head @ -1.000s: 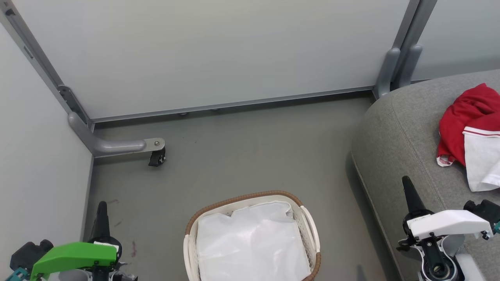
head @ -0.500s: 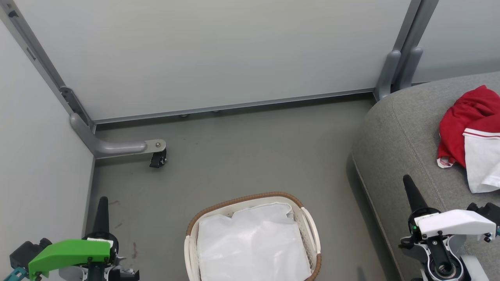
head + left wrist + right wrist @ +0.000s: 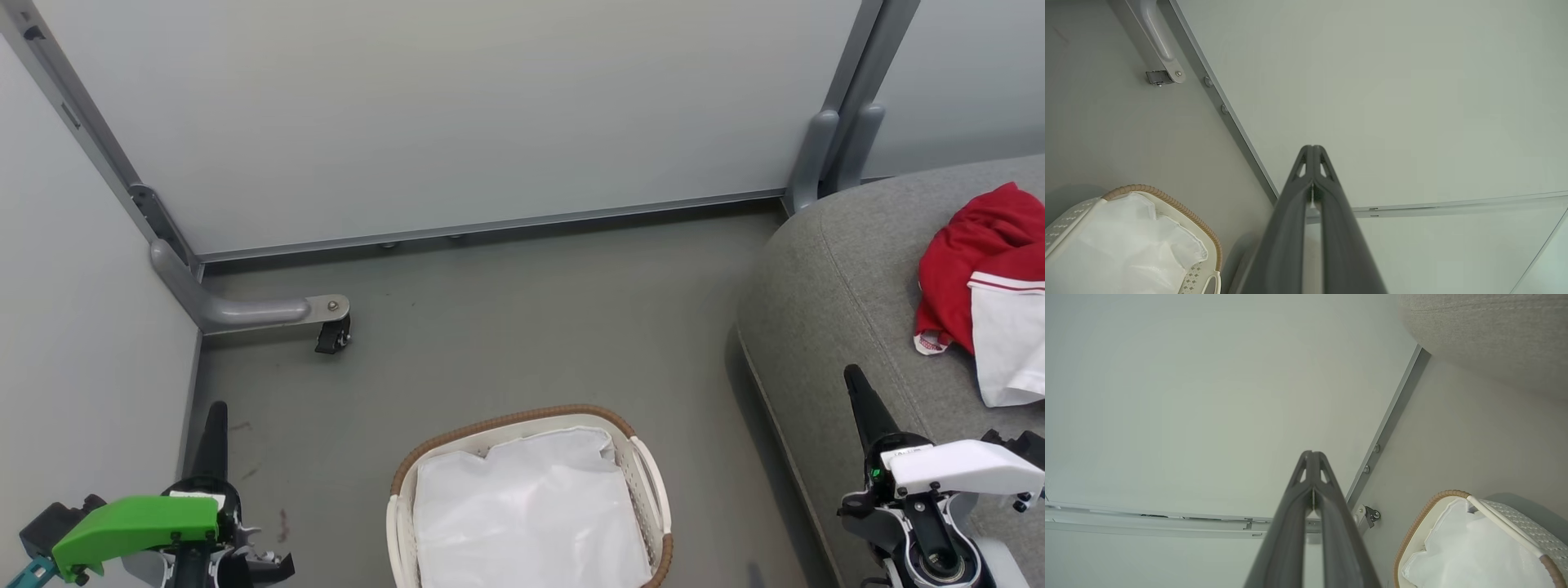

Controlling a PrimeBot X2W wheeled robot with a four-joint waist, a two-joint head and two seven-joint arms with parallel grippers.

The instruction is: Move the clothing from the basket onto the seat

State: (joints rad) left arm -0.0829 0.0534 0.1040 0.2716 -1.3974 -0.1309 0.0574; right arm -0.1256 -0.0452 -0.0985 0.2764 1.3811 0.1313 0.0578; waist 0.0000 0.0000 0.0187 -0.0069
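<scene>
The red and white clothing (image 3: 984,290) lies crumpled on the grey seat (image 3: 824,278) at the right edge of the head view. On the floor at the bottom centre stands the cream basket (image 3: 653,490), and inside it I see nothing but its white liner (image 3: 526,514). My left gripper (image 3: 216,407) is shut and holds nothing, low at the left near the wall. My right gripper (image 3: 851,371) is shut and holds nothing, over the seat's front edge. The basket (image 3: 1204,241) appears at the lower left of the left wrist view and the basket (image 3: 1425,510) at the lower right of the right wrist view.
Pale partition panels close off the back and left, with a metal base rail (image 3: 490,222). A grey support foot with a small black caster (image 3: 331,335) juts onto the floor at the left. Grey floor (image 3: 531,327) stretches between the basket, panels and seat.
The head view has shifted slightly, so everything sits a little lower in the picture. Both grippers stay shut and have risen a little.
</scene>
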